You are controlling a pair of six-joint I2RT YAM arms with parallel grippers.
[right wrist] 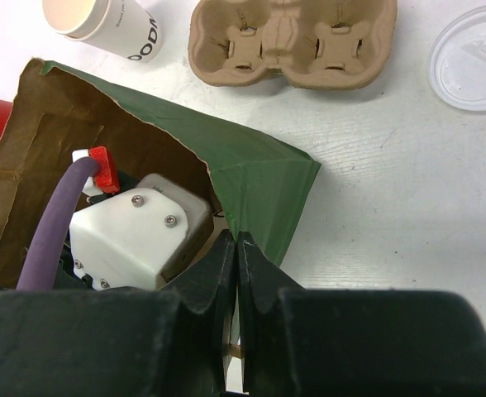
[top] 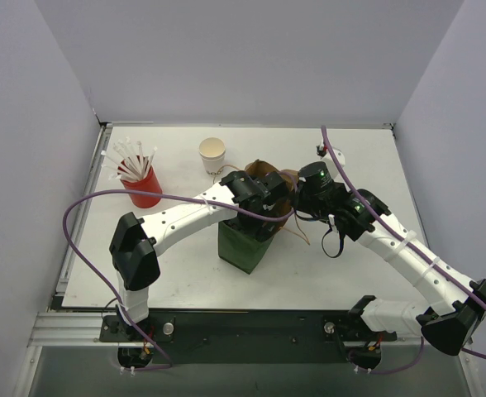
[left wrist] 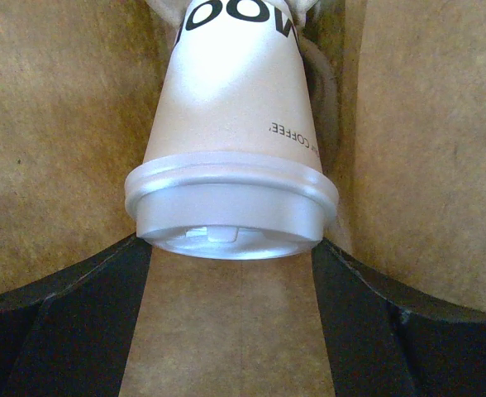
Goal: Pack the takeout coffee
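Left pincer (left wrist: pixel 231 248) clamping takeout coffee (left wrist: pixel 235 124) at lid, fingers (left wrist: pixel 61 331) pressing in at 3 and 9 o'clock. Takeout coffee sitting inside paper bag (right wrist: pixel 259 178), brown walls closing round it. Right pincer (right wrist: pixel 237 248) pressed together, pinching bag rim. Lying on worktop (right wrist: pixel 392 207) in right wrist view: lidless cup (right wrist: pixel 102 25) at bag's 11 o'clock, cardboard carrier (right wrist: pixel 293 41) at 12, loose lid (right wrist: pixel 474 58) at 2.
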